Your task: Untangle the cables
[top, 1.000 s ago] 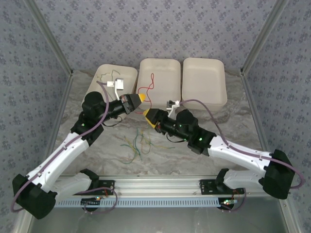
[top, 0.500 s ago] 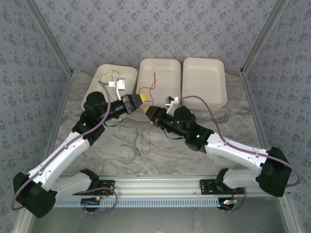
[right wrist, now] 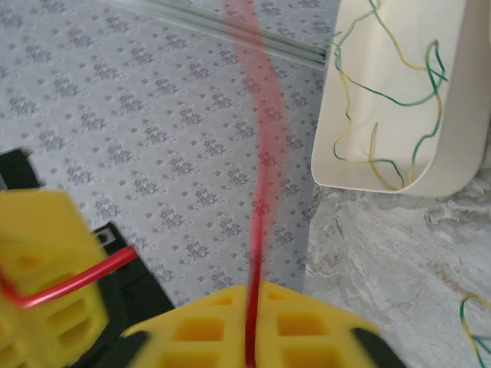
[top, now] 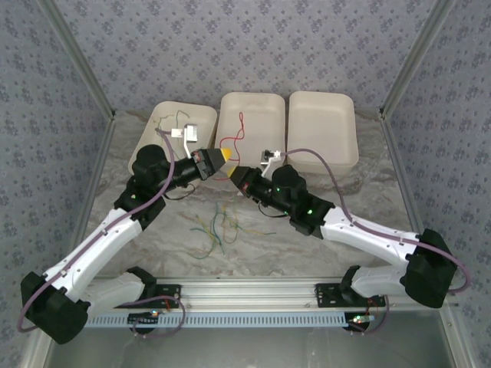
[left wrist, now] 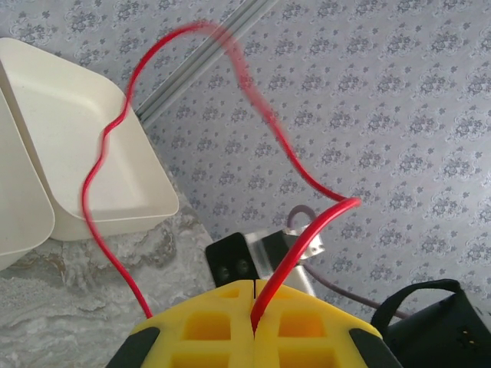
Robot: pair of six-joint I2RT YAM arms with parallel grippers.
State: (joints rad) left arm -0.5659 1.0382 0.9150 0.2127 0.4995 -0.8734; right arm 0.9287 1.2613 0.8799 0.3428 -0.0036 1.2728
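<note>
Left jaws and right jaws both clench the red cable (right wrist: 257,230). A few wires (top: 182,117) sit in the far-left tray (top: 157,110); a tangle (top: 217,230) lies unsorted on the desk (top: 276,245), so I'd say half done.

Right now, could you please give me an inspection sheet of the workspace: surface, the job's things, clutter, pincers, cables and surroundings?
Surface: marbled table, with three white trays along its far edge.
Job's things: red cable arching in the air between the two pincers; green and yellow cables lying in the left tray; loose bunch of green, yellow and orange wires on the table.
Clutter: nothing seen.
Pincers: left pincer shut on the red cable; right pincer shut on the same cable, close beside it.
Cables: purplish-grey arm cables run along both arms.
Surroundings: patterned walls; metal rail at the near edge.
</note>
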